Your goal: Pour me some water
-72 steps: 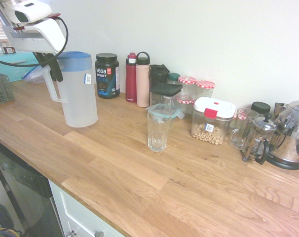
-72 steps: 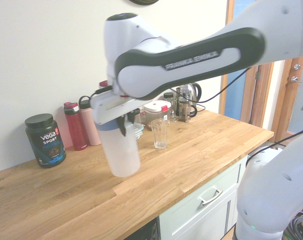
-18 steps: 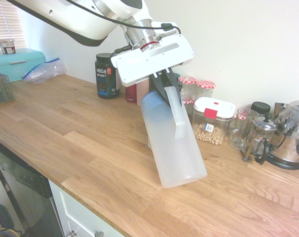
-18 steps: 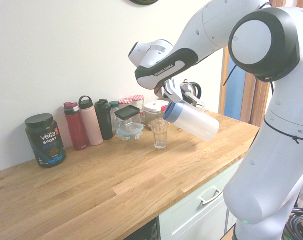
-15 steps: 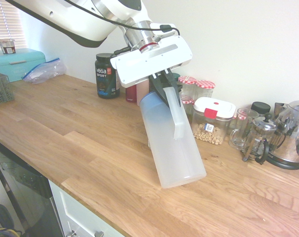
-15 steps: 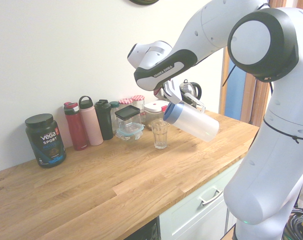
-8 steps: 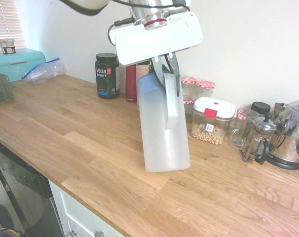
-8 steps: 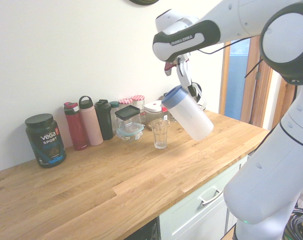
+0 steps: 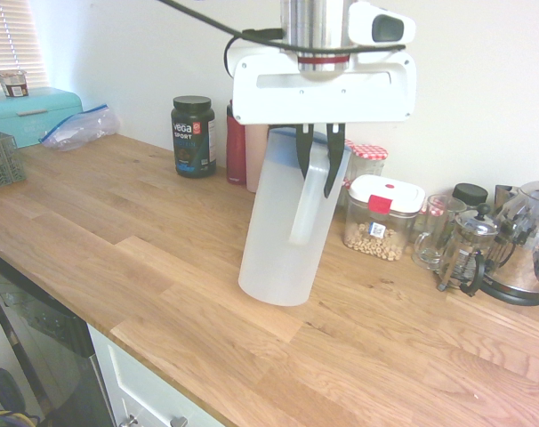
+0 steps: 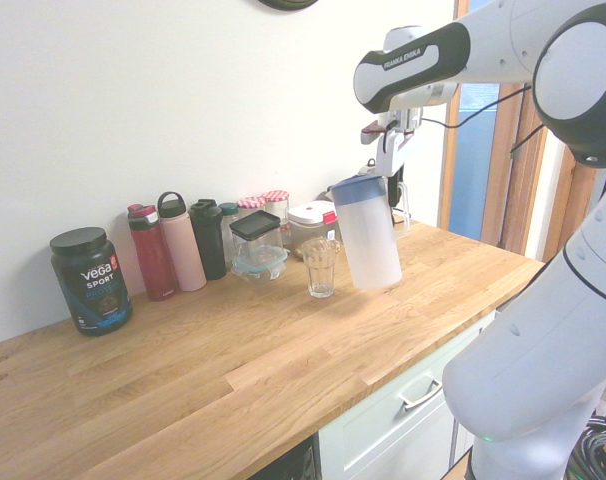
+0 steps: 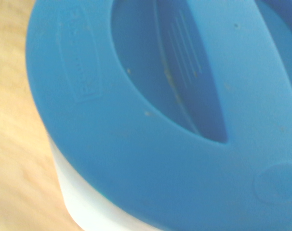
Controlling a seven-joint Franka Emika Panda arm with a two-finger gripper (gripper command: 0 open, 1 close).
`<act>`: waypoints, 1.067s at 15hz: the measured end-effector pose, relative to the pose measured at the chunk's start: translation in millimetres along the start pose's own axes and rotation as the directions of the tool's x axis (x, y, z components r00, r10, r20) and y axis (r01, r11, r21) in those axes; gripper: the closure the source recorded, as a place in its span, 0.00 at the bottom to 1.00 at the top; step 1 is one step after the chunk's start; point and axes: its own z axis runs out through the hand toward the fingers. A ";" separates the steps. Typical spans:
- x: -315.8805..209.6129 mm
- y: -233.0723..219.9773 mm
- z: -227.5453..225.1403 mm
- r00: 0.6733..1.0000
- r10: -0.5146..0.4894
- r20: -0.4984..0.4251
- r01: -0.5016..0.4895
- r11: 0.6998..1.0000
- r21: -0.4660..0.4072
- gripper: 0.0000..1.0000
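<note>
Pale wall and warm, wood-grained countertop (image 9: 172, 294) set the scene, with a light-fronted drawer (image 10: 408, 420) below the counter's edge and window blinds (image 9: 12, 36) in the corner of the first exterior view. Over the wood, the robot's gripper (image 9: 319, 165) points downward, its two dark fingers closed around the handle of a frosted pitcher (image 9: 283, 222) with a blue lid (image 10: 358, 189). The pitcher hangs slightly tilted above the counter, and the wrist view is mostly filled by that lid, which has raised lettering and a curved recess. A clear drinking glass (image 10: 321, 268) stands upright just beside the pitcher in the second exterior view; the pitcher hides it in the first. Along the wall stand a dark Vega Sport tub (image 9: 194, 138), a red bottle (image 10: 151, 255), a pink bottle (image 10: 183, 250) with a looped cap, a black tumbler (image 10: 208, 240), a clear container with a black lid (image 10: 256, 228), jars with red checked lids (image 9: 367, 158) and a white-lidded container of ring-shaped cereal (image 9: 381, 218). Farther along are a glass mug (image 9: 437, 233), a French press (image 9: 470, 245) and a shiny kettle (image 9: 523, 240), while a turquoise box (image 9: 29, 116) sits near a clear plastic bag (image 9: 78, 131) at the opposite end
</note>
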 end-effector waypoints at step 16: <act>-184.0 -98.4 4.0 0.794 0.502 -0.343 -0.547 0.836 -0.041 1.00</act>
